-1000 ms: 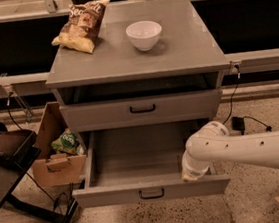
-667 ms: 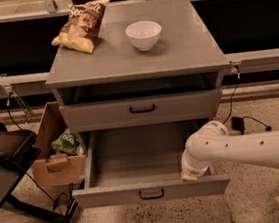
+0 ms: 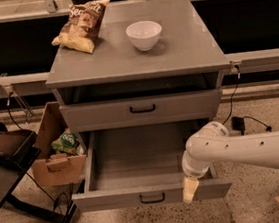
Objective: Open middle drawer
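Observation:
The middle drawer (image 3: 135, 159) is pulled far out of the grey cabinet (image 3: 137, 66). Its empty grey inside shows, and its flat front with a small black bar handle (image 3: 152, 198) faces me. Above it, the taller-fronted drawer (image 3: 143, 110) is partly open. The lowest drawer is hidden under the open one. My gripper (image 3: 190, 189) hangs from the white arm (image 3: 244, 148), which comes in from the right. It sits at the right end of the open drawer's front edge, to the right of the handle.
A white bowl (image 3: 144, 34) and a chip bag (image 3: 80, 25) sit on the cabinet top. A cardboard box (image 3: 54, 161) with a green packet stands on the floor to the left, next to a dark stand (image 3: 7, 164). Cables lie on the floor to the right.

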Available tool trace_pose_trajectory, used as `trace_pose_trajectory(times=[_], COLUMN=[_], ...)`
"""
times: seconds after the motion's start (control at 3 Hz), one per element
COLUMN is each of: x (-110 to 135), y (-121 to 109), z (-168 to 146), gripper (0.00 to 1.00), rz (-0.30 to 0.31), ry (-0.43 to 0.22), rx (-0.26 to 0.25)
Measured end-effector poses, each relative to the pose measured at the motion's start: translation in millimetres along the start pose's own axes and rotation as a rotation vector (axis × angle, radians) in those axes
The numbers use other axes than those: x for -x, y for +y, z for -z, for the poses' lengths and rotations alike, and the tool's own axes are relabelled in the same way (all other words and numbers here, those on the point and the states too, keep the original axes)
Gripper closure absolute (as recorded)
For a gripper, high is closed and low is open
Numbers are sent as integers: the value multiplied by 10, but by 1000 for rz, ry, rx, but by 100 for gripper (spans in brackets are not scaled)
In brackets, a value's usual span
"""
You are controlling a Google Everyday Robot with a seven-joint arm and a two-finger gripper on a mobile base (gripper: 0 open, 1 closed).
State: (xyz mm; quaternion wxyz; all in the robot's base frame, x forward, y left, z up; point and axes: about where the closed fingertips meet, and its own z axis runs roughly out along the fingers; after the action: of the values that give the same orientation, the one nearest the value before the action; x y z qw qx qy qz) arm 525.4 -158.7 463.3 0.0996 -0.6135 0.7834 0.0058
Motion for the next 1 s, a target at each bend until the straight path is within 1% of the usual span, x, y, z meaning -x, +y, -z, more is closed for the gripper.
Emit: trace_pose_trajectory(times=[0.33,0.67,1.0], x=[5,-57,-62], y=[60,648,1041], z=[-72,-230,-136], gripper=[0,27,50], rz=[4,29,67], ry=[-11,-13,33], rx=[22,133,178])
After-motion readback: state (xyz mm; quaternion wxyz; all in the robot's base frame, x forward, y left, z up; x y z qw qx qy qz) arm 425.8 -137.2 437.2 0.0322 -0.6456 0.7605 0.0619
